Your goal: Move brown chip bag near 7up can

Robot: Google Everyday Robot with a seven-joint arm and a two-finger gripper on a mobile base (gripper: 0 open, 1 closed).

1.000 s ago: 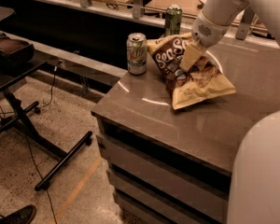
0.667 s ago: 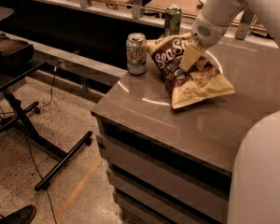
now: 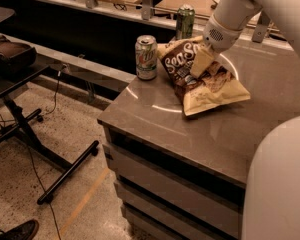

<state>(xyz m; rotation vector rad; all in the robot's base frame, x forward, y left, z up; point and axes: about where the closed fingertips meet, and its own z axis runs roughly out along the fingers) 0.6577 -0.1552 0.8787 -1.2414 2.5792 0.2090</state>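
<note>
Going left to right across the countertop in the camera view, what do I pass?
7up can → brown chip bag. The gripper is at the bag's upper part and the green can stands behind the bag, so neither gets its own place.

The bag lies on the counter at upper centre, the 7up can just left of it, a second can behind them near the back edge. The gripper is over the bag's top. A stand is on the floor at left
</note>
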